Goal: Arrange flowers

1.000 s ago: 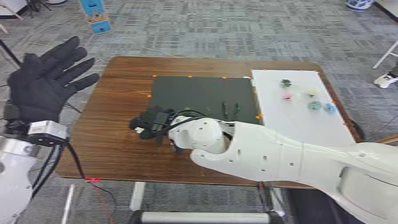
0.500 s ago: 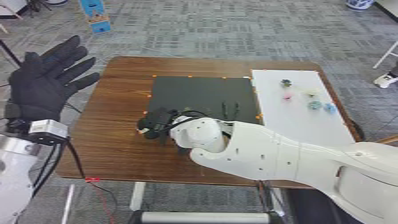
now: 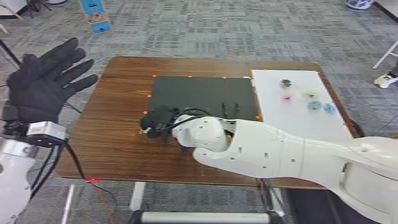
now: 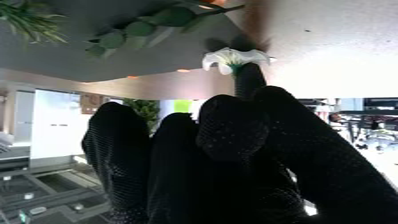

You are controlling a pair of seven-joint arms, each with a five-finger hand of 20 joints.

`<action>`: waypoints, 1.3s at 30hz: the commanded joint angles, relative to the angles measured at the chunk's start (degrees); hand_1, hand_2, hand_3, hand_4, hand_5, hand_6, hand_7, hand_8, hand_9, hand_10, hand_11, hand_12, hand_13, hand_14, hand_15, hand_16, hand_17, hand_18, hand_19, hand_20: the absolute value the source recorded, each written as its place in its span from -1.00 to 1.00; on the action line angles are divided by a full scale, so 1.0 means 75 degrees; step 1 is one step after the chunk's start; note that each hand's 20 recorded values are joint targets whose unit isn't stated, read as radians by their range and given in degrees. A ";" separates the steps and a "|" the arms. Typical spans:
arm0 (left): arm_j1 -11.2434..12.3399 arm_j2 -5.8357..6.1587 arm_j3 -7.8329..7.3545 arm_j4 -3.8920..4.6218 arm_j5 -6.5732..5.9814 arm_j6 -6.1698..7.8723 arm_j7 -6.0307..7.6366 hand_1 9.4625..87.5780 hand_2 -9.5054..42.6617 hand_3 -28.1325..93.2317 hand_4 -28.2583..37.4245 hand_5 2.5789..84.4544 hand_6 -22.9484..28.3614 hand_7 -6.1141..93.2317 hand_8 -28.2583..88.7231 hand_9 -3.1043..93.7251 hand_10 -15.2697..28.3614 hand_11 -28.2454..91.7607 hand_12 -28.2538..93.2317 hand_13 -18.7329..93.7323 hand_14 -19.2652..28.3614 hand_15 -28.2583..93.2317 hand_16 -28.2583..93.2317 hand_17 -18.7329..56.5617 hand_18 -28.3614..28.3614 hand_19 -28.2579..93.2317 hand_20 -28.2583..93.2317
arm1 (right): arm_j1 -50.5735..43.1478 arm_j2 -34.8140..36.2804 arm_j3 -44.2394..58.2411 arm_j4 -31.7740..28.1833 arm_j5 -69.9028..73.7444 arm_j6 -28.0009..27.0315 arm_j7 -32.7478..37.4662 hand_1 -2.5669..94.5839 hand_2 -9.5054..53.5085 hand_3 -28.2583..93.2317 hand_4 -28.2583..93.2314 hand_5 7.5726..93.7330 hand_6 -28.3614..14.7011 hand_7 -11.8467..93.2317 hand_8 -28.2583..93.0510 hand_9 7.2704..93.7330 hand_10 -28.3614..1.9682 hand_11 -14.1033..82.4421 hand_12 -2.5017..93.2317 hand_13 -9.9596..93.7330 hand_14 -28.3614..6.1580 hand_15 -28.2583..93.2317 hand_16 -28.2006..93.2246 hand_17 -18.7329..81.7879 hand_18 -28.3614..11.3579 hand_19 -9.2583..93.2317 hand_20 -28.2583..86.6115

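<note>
Head view, reading from the left: the left robot hand (image 3: 44, 82) is up beyond the desk's (image 3: 107, 145) left edge, palm showing, fingers spread wide, and there is nothing in it. Next along, from where I'm standing, comes the right robot hand (image 3: 160, 120), low by the near left corner of the dark mat (image 3: 200, 92), its white arm (image 3: 275, 150) slanting in from the near right. Right wrist view gives me the detail: the right robot hand (image 4: 229, 125) is pinching a white flower (image 4: 233, 59) by its green base, petals flared open past the fingertips, just off the mat's edge as seen there. Whether the bloom touches the desk, I cannot tell. Two green sprigs lie on the mat in that same view, one feathery (image 4: 31, 22), one round-leafed (image 4: 138, 29) with a dark stem. Back in the head view, orange marks (image 3: 154, 76) dot the mat's border, and to its right lies a white board (image 3: 302, 117). On that, left to right, sit a small dark green piece (image 3: 286, 82) with a pink bloom (image 3: 287, 96) just nearer, then a pale yellow one (image 3: 310, 93), and finally two light blue ones (image 3: 314, 105) side by side.
</note>
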 commanded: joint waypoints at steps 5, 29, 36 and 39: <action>0.0078 -0.0072 -0.0061 -0.0095 -0.0043 0.0049 -0.0007 -0.69 -0.85 0.49 -1.00 -0.37 0.01 -0.60 -0.65 -0.44 0.21 -0.32 -0.27 -0.32 0.42 -0.33 -0.46 -0.75 0.91 0.15 -0.52 | 0.0147 0.0077 0.0028 0.0169 -0.0207 -0.0051 0.0044 -0.51 0.10 1.00 -0.63 -0.13 0.47 -0.42 -0.79 0.85 0.27 0.68 -0.29 0.88 0.36 0.95 0.11 0.49 -0.74 1.00 0.78; 0.0013 -0.0078 0.0007 -0.0072 -0.0046 0.0142 -0.0062 -0.69 -0.84 0.49 -1.00 -0.37 0.01 -0.60 -0.65 -0.44 0.21 -0.32 -0.27 -0.32 0.42 -0.33 -0.47 -0.75 0.91 0.15 -0.52 | -0.0029 0.0137 0.0259 0.0127 -0.0338 -0.0245 -0.0028 -0.50 -0.13 1.00 -0.59 -0.09 0.48 -0.43 -0.79 0.83 0.26 0.67 -0.28 0.87 0.36 0.95 0.11 0.47 -0.73 1.00 0.78; 0.0010 -0.0075 0.0000 -0.0072 -0.0051 0.0164 -0.0068 -0.68 -0.83 0.49 -1.00 -0.37 0.01 -0.59 -0.65 -0.44 0.22 -0.32 -0.27 -0.32 0.42 -0.33 -0.47 -0.75 0.91 0.15 -0.52 | -0.0145 0.0310 0.0459 -0.0180 -0.0351 -0.0082 -0.0151 -0.45 -0.56 0.92 -0.78 -0.10 0.46 -0.44 -0.78 0.82 0.27 0.67 -0.28 0.86 0.36 0.95 0.11 0.46 -0.73 1.00 0.77; 0.0048 -0.0102 -0.0020 -0.0088 -0.0049 0.0162 -0.0103 -0.69 -0.84 0.49 -1.00 -0.37 0.01 -0.59 -0.65 -0.44 0.22 -0.32 -0.27 -0.32 0.42 -0.33 -0.47 -0.75 0.92 0.15 -0.52 | -0.0280 0.0368 0.0638 -0.0284 -0.0412 0.0004 -0.0204 -0.46 -0.67 0.87 -0.82 -0.11 0.46 -0.44 -0.78 0.82 0.27 0.67 -0.28 0.86 0.36 0.95 0.11 0.46 -0.73 1.00 0.77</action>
